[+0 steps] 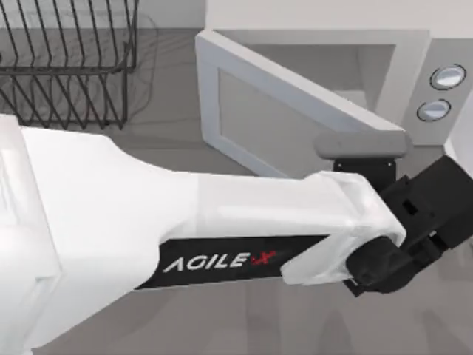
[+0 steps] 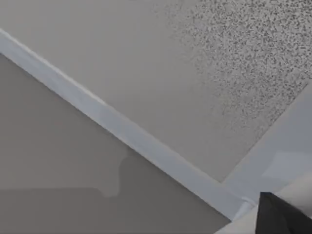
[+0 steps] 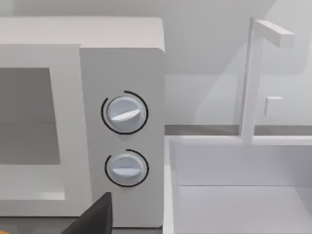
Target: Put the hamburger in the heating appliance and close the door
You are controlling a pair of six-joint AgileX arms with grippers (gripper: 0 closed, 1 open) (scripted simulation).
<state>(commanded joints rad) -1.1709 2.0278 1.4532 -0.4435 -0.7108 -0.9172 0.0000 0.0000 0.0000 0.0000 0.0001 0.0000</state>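
Note:
The heating appliance (image 1: 411,50) is a white microwave at the back right, with two round knobs (image 1: 448,76) on its side panel. Its door (image 1: 275,118) stands open, swung out toward the table's left, with the pale bar handle (image 1: 362,143) at its free end. My left arm reaches across the table and its black gripper (image 1: 363,168) sits right against that handle. In the left wrist view the door (image 2: 146,73) is very close, with one dark fingertip (image 2: 280,217) at the edge. The right wrist view faces the microwave (image 3: 122,63); an orange sliver, seemingly the hamburger (image 3: 2,231), lies low in front of it.
A black wire rack (image 1: 66,59) stands at the back left. A white basin-like fixture (image 3: 234,185) with an upright post stands just right of the microwave. My left arm's white body covers most of the table's front.

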